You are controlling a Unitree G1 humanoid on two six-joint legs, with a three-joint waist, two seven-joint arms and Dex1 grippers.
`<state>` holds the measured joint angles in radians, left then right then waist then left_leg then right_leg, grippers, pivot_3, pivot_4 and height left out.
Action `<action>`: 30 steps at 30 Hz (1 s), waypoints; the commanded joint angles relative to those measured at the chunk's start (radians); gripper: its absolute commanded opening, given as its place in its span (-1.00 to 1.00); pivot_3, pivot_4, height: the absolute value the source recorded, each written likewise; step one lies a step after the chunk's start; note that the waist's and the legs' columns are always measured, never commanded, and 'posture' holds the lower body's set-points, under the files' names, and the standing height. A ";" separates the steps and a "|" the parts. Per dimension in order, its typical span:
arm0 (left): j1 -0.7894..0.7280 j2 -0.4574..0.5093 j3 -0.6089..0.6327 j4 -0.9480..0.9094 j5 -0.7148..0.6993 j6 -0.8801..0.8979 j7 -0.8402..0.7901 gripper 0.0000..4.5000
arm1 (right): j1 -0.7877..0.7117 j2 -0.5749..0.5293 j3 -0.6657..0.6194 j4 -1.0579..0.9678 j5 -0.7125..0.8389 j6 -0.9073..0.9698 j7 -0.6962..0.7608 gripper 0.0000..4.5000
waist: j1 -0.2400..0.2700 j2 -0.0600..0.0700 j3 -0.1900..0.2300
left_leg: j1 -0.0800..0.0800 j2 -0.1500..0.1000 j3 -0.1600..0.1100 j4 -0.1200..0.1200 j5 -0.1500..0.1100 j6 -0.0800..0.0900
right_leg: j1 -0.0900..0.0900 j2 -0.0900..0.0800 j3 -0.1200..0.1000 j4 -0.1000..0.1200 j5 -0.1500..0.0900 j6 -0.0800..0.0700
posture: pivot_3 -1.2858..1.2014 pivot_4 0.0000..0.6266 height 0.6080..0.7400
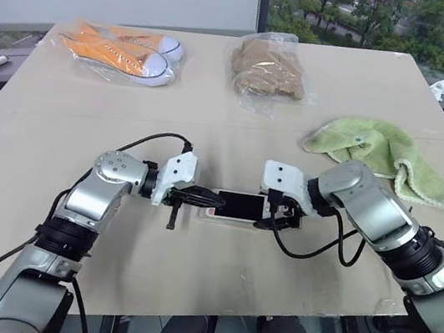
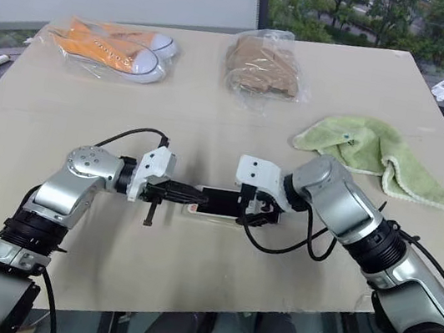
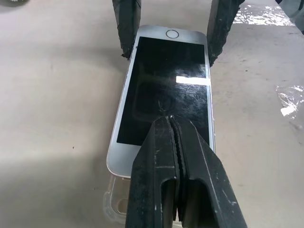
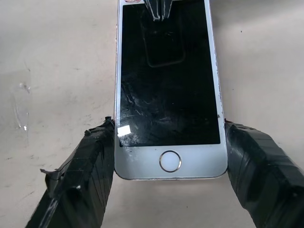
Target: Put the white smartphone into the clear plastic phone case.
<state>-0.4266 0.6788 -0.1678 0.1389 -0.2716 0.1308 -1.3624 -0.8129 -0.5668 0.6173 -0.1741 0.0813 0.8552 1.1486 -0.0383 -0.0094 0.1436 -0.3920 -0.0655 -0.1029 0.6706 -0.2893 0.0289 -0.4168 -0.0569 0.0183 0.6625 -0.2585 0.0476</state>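
The white smartphone (image 1: 240, 206) lay screen-up on the worktop (image 1: 212, 123), over the clear plastic phone case (image 3: 114, 206). The left gripper (image 1: 208, 201), fingers pressed together, rested on its screen; the right gripper (image 4: 168, 156) clamped its home-button end. Beyond lay a green towel (image 1: 377, 149) and bagged orange shoes (image 1: 122, 51).

A beige table (image 1: 209, 139) carries every other item. At its far left corner lies a pair of orange sneakers (image 1: 122, 53) in a clear bag. Near the far edge's middle sits a bagged tan cloth (image 1: 267, 70). A green towel (image 1: 384, 154) lies crumpled towards the table's right edge.
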 commanded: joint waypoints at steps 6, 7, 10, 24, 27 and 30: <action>0.006 0.007 -0.025 -0.015 0.035 -0.015 -0.007 -1.00 | -0.027 -0.016 0.015 -0.069 -0.006 0.017 0.008 0.31 | 0.000 0.000 0.000 | 0.000 0.000 0.000 0.000 0.000 0.000 | 0.000 0.000 0.000 0.000 0.000 0.000 | 0.03 -0.52 1.00; 0.006 0.007 -0.029 -0.017 0.038 -0.014 -0.006 -1.00 | -0.026 -0.016 0.019 -0.071 -0.007 0.020 0.006 0.31 | 0.000 0.000 0.000 | 0.000 0.000 0.000 0.000 0.000 0.000 | 0.000 0.000 0.000 0.000 0.000 0.000 | 0.03 -0.52 1.00; 0.009 0.009 -0.040 -0.026 0.043 -0.010 -0.004 -1.00 | -0.026 -0.018 0.027 -0.071 -0.010 0.023 0.002 0.31 | 0.000 0.000 0.000 | 0.000 0.000 0.000 0.000 0.000 0.000 | 0.000 0.000 0.000 0.000 0.000 0.000 | 0.03 -0.52 1.00; 0.003 0.016 -0.065 -0.014 0.094 -0.030 -0.006 -1.00 | -0.026 0.014 0.038 -0.023 -0.036 0.032 -0.027 0.31 | -0.001 0.000 0.000 | 0.000 0.000 0.000 0.000 0.000 0.000 | 0.000 0.000 0.000 0.000 0.000 0.000 | 0.03 -0.52 1.00; 0.002 0.016 -0.067 -0.020 0.099 -0.021 -0.006 -1.00 | -0.023 0.018 0.045 -0.023 -0.038 0.033 -0.024 0.31 | -0.001 0.000 -0.001 | 0.000 0.000 0.000 0.000 0.000 0.000 | 0.000 0.000 0.000 0.001 0.000 0.000 | 0.03 -0.52 1.00; 0.002 0.018 -0.070 -0.024 0.108 -0.011 -0.004 -1.00 | -0.023 0.023 0.049 -0.021 -0.042 0.035 -0.027 0.31 | -0.001 0.000 -0.001 | 0.000 0.000 0.000 0.000 0.000 0.000 | 0.000 0.000 0.000 0.001 0.000 0.000 | 0.03 -0.52 1.00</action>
<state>-0.4285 0.6823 -0.2174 0.1277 -0.1849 0.1088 -1.3656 -0.8138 -0.5534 0.6619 -0.1780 0.0427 0.8926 1.1276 -0.0396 -0.0097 0.1428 -0.3916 -0.0656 -0.1029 0.6707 -0.2892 0.0289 -0.4167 -0.0569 0.0184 0.6631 -0.2585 0.0476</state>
